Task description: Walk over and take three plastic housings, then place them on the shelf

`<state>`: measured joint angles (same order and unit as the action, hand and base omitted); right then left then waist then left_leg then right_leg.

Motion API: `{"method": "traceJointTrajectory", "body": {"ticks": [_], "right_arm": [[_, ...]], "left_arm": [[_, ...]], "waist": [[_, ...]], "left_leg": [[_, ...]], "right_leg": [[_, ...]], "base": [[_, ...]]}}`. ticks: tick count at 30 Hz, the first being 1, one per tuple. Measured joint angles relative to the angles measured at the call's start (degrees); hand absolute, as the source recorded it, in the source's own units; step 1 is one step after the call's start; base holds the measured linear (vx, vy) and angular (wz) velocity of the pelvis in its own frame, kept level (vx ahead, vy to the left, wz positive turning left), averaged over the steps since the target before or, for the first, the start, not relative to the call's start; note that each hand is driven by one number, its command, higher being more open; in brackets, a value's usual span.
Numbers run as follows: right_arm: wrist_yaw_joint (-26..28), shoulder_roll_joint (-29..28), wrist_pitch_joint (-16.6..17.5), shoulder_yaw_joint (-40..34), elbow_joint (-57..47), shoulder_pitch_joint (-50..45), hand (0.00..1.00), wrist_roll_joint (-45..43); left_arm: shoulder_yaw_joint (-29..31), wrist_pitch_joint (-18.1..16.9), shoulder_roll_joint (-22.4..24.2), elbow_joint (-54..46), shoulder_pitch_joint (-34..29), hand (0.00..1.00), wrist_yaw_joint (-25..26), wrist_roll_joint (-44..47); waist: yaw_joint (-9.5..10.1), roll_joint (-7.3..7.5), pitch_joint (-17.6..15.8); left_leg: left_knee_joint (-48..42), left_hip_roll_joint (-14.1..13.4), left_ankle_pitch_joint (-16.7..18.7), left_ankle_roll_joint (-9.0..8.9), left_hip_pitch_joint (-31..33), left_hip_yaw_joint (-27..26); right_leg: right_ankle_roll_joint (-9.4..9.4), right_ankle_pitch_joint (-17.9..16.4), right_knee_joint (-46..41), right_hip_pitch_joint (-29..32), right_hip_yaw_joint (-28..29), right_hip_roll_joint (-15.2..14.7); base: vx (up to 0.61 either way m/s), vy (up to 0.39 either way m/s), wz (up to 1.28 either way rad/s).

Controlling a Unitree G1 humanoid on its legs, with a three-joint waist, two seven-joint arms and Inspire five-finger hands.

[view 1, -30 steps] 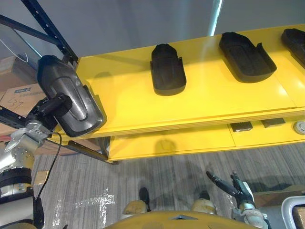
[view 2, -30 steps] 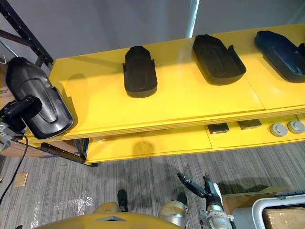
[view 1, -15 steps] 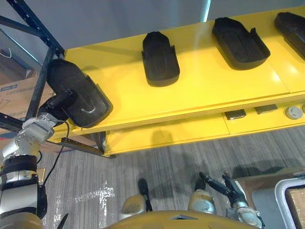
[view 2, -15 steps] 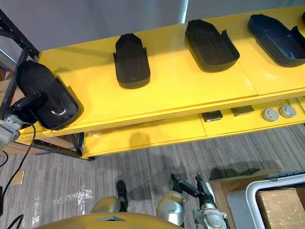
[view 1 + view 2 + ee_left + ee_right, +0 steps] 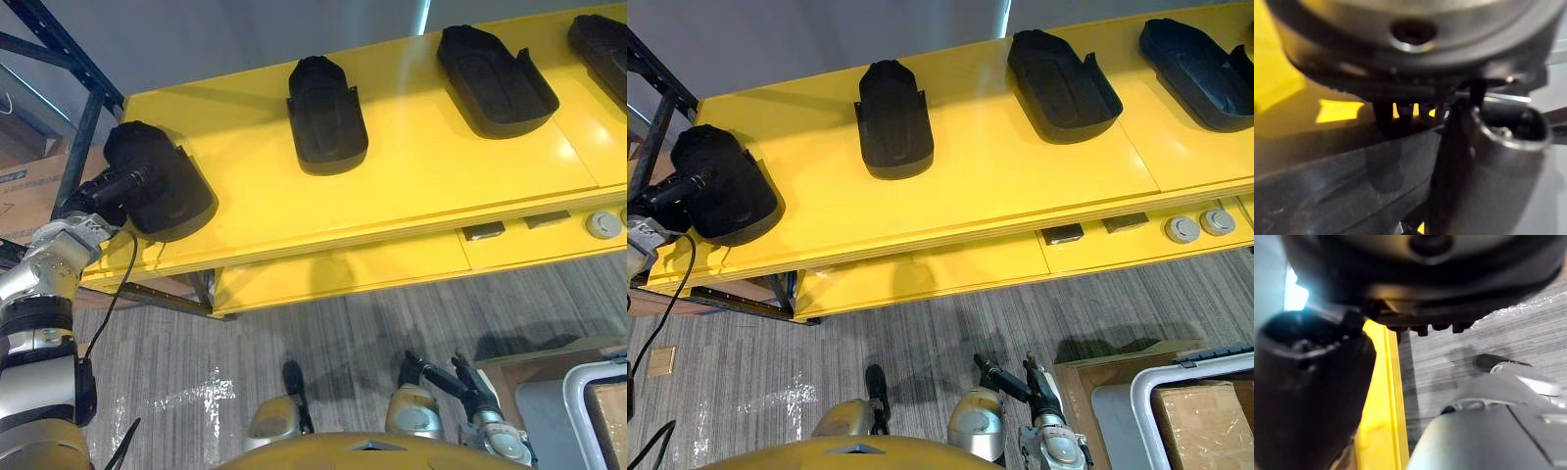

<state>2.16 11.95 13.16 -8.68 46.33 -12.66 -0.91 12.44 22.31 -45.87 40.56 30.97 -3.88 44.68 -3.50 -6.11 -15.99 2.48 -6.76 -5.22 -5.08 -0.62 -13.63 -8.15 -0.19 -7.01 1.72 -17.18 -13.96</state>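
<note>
4 plastic housings on 1 yellow shelf (image 5: 421,181), listed from its left end to its right.

- housing 1 (image 5: 162,181): black, rounded oval shell, hollow side up. It lies at the shelf's left end, near the front edge, turned at a slant. The left hand (image 5: 110,188) is letting go of its outer left end.
- housing 2 (image 5: 326,116): matt black, hollow side up, with a sunken centre and a small tab on each side. It lies flat toward the rear, well apart from housing 1.
- housing 3 (image 5: 495,67): black, hollow side up like a shallow tray, with an upright tab on its right rim. It lies flat and angled.
- housing 4 (image 5: 1200,59): dark bluish, hollow side up, at the right end.
</note>
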Motion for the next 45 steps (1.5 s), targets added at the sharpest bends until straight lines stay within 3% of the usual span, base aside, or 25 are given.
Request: {"method": "traceJointTrajectory", "body": {"ticks": [10, 15, 18, 20, 24, 27, 32, 34, 37, 39, 42, 45], "right_arm": [[-0.6, -1.0, 0.0, 1.3, 0.0, -0.4, 1.00, -0.1], [-1.2, -1.2, 0.1, 1.4, 0.0, -2.0, 1.00, -0.1], [-1.6, -1.2, 0.4, 1.4, 0.0, -2.3, 1.00, -0.1], [-1.6, -1.2, 1.2, 1.9, -0.3, -2.4, 1.00, -0.9], [-1.6, -1.2, 1.6, 2.5, -0.5, -2.6, 1.00, -2.8], [-3.0, -1.0, 4.2, 2.6, -0.5, -2.8, 1.00, -2.8], [-11.4, -1.1, 6.4, 6.1, -9.4, -3.5, 1.00, -3.0], [-14.7, -1.7, 7.3, 6.0, -14.4, -4.1, 1.00, -4.7], [-21.4, -5.4, 9.2, 3.4, -25.3, -4.2, 1.00, -5.0], [-25.3, -8.0, 11.1, 1.3, -36.3, -4.5, 1.00, -3.7], [-27.1, -8.2, 13.1, -1.0, -47.0, -4.3, 1.00, -1.5], [-26.6, -7.2, 15.7, -3.0, -53.1, -1.4, 1.00, -1.8]], "left_arm": [[-4.2, -0.1, -2.6, 0.0, 3.2, 1.00, -2.8, -9.6], [-4.9, -2.9, -4.9, 0.0, 5.0, 1.00, -4.0, -14.6], [-6.2, -6.2, -7.3, -0.1, 6.4, 1.00, -4.6, -16.5], [-6.6, -11.9, -8.7, -2.4, 6.9, 1.00, -3.5, -21.4], [-8.7, -18.6, -11.5, -6.3, 8.3, 1.00, -0.9, -29.3], [-9.5, -23.6, -11.9, -9.0, 9.4, 1.00, 1.7, -29.7], [-9.2, -29.8, -11.4, -21.2, 5.5, 1.00, 5.7, -27.3], [-5.9, -32.4, -7.6, -29.3, -1.2, 1.00, 6.7, -24.4], [-0.6, -37.2, 5.5, -45.4, -15.8, 1.00, 7.5, -24.5], [0.5, -40.3, 18.0, -53.7, -27.8, 1.00, 7.9, -25.9], [0.4, -41.9, 30.4, -57.3, -40.0, 1.00, 10.7, -32.0], [0.2, -42.2, 35.1, -57.3, -47.0, 1.00, 15.5, -36.4]], "waist": [[-0.41, 0.29, -0.1], [-0.76, 0.33, 0.0], [-1.01, 0.32, 0.1], [-0.85, 0.22, 0.7], [-0.54, 0.63, 2.7], [-0.29, 0.57, 4.6], [-0.11, 0.81, 8.2], [-0.10, 0.77, 9.3], [-0.03, 0.82, 10.6], [0.21, 1.04, 10.7], [1.01, 1.81, 11.0], [2.38, 3.50, 11.7]], "left_leg": [[2.2, 0.0, -0.5, -0.32, -2.5, -1.1], [2.3, 0.0, -0.4, -0.43, -4.3, -2.1], [2.3, 0.0, -0.4, -0.48, -5.1, -2.8], [2.4, -0.4, 0.0, -0.83, -4.9, -3.3], [2.4, -0.8, 0.0, -0.91, -5.2, -3.5], [2.4, -0.9, 0.0, -0.92, -6.0, -4.5], [2.6, -1.4, 0.2, -1.16, -6.1, -6.1], [2.6, -1.5, 0.2, -1.24, -6.7, -6.9], [2.6, -2.0, 0.4, -1.42, -7.3, -7.9], [2.6, -2.3, 0.5, -1.61, -7.7, -8.4], [2.6, -2.5, 0.5, -1.80, -7.8, -8.4], [2.6, -2.9, 0.2, -2.06, -7.8, -7.8]], "right_leg": [[-0.06, 0.1, 0.5, -1.2, 0.7, 0.2], [-0.51, 0.9, 2.3, -3.9, 0.4, 0.5], [-0.50, 1.0, 2.7, -4.9, 0.4, 0.6], [-0.22, 0.9, 3.4, -5.0, 0.4, 1.0], [-0.34, 1.3, 4.1, -5.9, 0.3, 1.5], [-0.21, 1.3, 4.3, -6.8, 0.1, 1.6], [0.02, 2.1, 5.7, -7.2, 0.5, 2.2], [0.06, 2.9, 6.8, -7.8, 0.9, 2.4], [0.30, 3.3, 7.5, -7.9, 1.7, 3.0], [0.42, 3.6, 8.1, -8.2, 1.8, 3.3], [0.53, 3.7, 8.3, -8.4, 1.7, 3.6], [0.75, 4.0, 8.8, -8.9, 1.1, 4.1]], "base": [[0.00, 0.007, -0.04], [0.02, 0.001, -0.02], [0.00, 0.000, 0.00], [0.00, 0.000, 0.00], [0.00, -0.002, -0.01], [0.00, 0.000, 0.00], [-0.01, 0.005, -0.06], [0.00, 0.008, -0.18], [-0.01, 0.002, -0.19], [-0.02, -0.009, -0.14], [0.00, -0.001, -0.02], [0.00, -0.013, 0.08]]}}
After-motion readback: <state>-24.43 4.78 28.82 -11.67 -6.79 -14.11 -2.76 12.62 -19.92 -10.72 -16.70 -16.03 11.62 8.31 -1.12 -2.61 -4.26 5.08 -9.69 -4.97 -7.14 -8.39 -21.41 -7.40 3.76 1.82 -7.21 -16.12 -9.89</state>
